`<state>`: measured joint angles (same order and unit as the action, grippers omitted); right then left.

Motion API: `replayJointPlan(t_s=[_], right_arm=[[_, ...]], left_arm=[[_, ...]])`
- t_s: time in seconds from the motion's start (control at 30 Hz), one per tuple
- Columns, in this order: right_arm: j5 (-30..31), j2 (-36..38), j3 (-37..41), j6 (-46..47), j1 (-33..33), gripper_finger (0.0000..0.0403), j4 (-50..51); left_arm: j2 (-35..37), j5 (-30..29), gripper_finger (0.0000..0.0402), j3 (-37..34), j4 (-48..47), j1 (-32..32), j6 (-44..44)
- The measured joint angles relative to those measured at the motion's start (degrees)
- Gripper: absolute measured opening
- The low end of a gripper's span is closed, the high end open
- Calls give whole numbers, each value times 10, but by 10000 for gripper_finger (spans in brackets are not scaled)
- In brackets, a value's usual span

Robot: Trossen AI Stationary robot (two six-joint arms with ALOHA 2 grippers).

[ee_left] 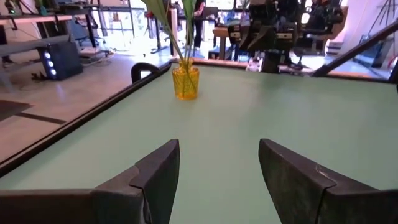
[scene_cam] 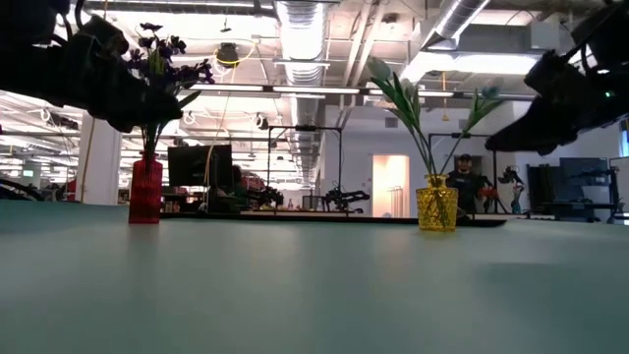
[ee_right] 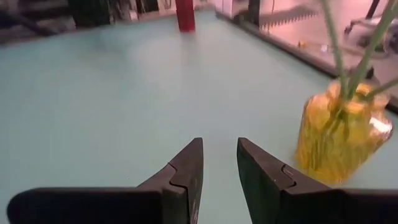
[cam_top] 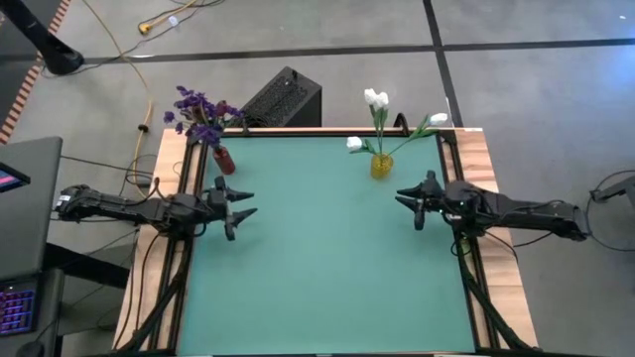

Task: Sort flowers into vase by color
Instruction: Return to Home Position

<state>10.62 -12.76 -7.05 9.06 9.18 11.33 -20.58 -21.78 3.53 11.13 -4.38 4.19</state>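
Here, white artificial tulips [cam_top: 377, 99] stand in a yellow glass vase [cam_top: 381, 165] far right, just beyond the right gripper [cam_top: 405, 206], fingers slightly apart; the left gripper [cam_top: 248, 202] hangs spread wide.

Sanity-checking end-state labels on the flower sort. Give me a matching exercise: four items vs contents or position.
Column 1:
1. red vase
2. yellow vase
3. left end effector
4. right end effector

Column 2:
A. holds white tulips
B. open, empty, over the left side of the green mat
C. holds purple blooms
D. open, empty, over the mat's right side

Pairs: 1-C, 2-A, 3-B, 4-D
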Motion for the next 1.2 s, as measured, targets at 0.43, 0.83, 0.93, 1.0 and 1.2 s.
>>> replayJointPlan(t_s=[0.43, 0.83, 0.93, 1.0, 1.2], right_arm=[[-1, 0, 0, 0, -1, 125, 50], [-2, 0, 0, 0, -1, 125, 50], [-2, 0, 0, 0, -1, 125, 50], [-2, 0, 0, 0, -1, 125, 50], [-2, 0, 0, 0, -1, 125, 50]], left_arm=[[0, 0, 208, 0, -125, 0, 1], [25, 1, 208, 4, -183, 1, 2], [56, 1, 208, 4, -183, 0, 2], [78, 1, 208, 4, -184, 0, 2], [126, 1, 208, 4, -184, 0, 2]])
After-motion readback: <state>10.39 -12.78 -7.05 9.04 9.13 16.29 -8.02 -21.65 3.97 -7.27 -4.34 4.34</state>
